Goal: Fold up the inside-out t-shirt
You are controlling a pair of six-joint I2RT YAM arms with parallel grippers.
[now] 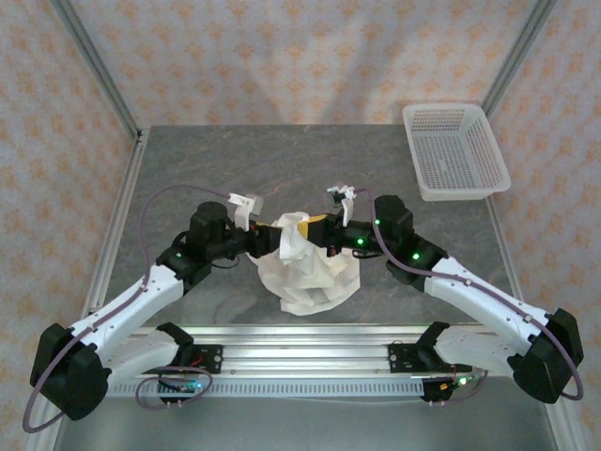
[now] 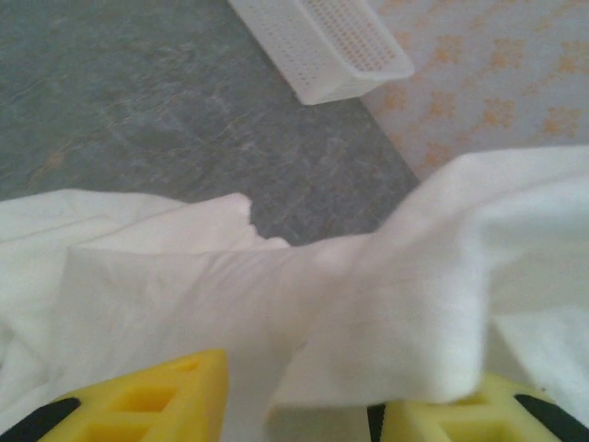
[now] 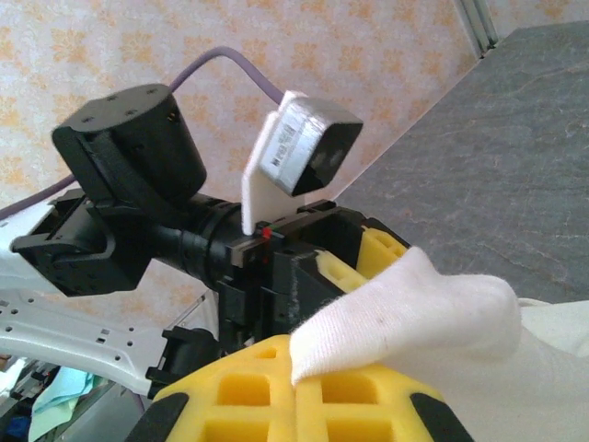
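Slumping on the mottled desk [image 1: 207, 160], the soft cream t-shirt [image 1: 310, 268] peaked between both arms. Close up, right gripper [image 3: 294, 396] jaws pinched a woven fold; left gripper [image 2: 294, 410] jaws straddled cloth, grip unclear.

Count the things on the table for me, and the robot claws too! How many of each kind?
T-shirts: 1, the crumpled white t-shirt
Baskets: 1, the white mesh basket
Robot grippers: 2, the left gripper and the right gripper
Total: 4
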